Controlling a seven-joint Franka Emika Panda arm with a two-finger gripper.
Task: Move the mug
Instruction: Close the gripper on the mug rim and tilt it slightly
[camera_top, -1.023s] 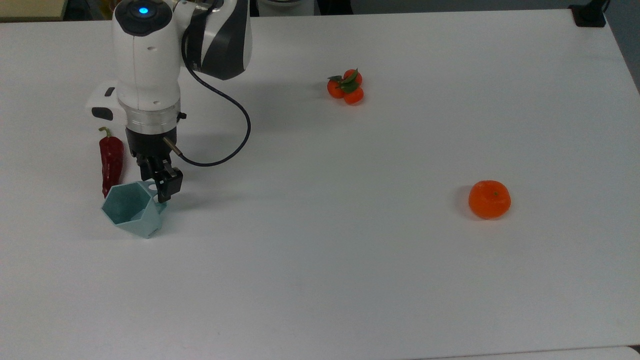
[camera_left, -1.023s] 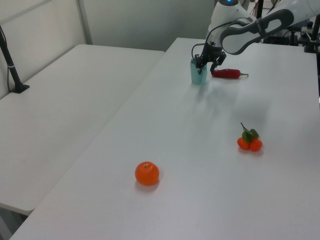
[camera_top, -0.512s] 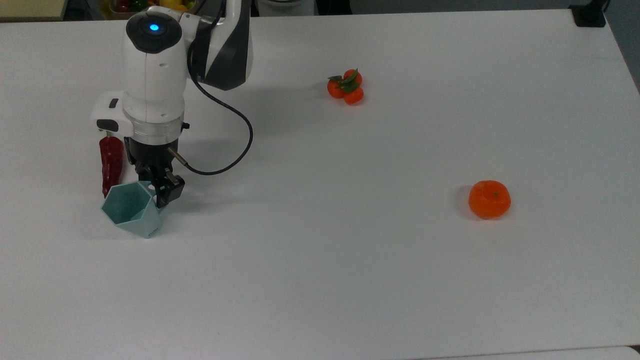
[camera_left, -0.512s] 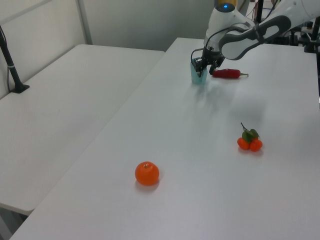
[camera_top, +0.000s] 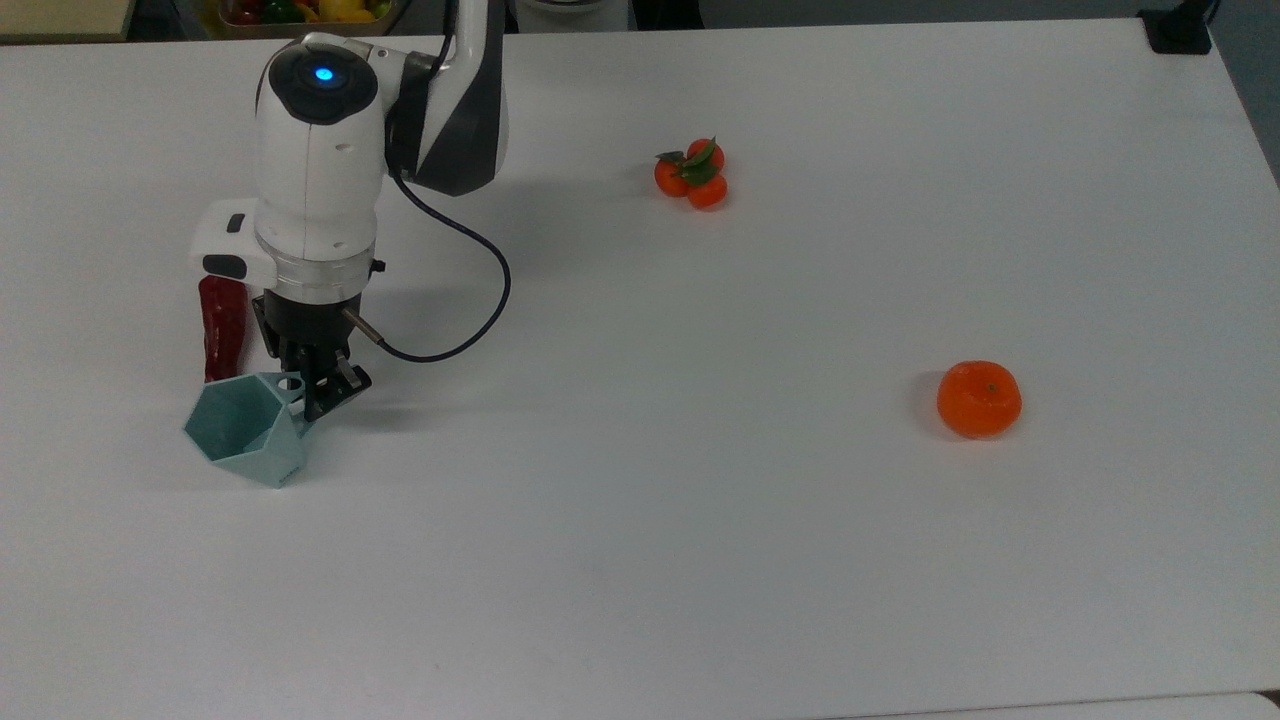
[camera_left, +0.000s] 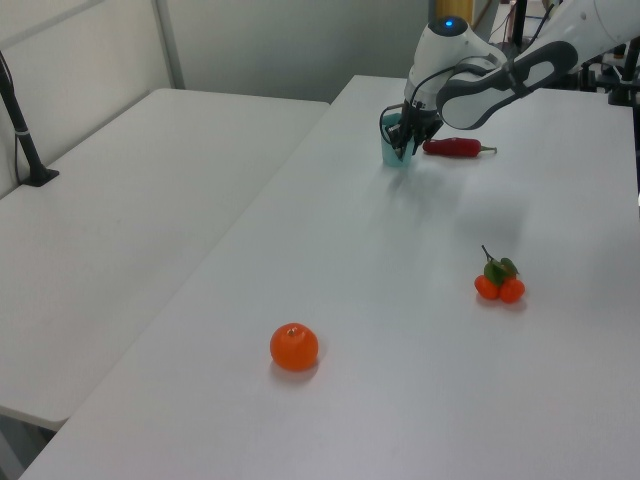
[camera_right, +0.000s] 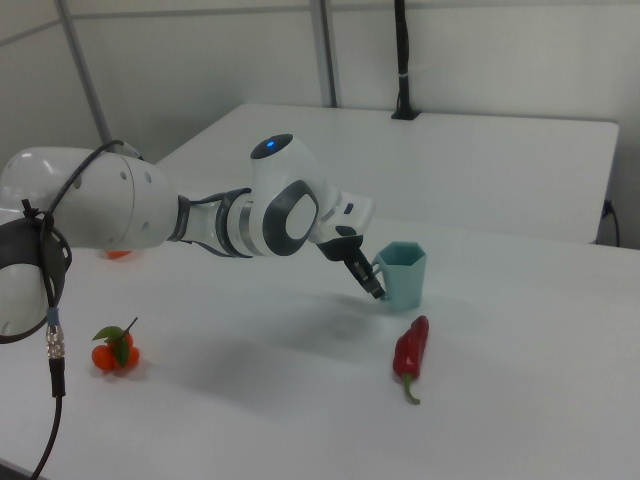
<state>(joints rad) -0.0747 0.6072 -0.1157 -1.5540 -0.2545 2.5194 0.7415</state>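
Mug (camera_top: 243, 430) upright on table, handle between the closing jaws

The pale teal faceted mug (camera_top: 245, 430) stood upright, mouth open upward, near the top view's left table edge.

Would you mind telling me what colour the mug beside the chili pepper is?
The mug is a pale teal-blue, clearest in the top view.

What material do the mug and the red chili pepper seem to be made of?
The mug looks like matte plastic: flat angular facets, even pale teal colour, no glaze shine. The chili pepper shows a glossy, slightly wrinkled red skin with highlights; it could be real or a plastic replica.
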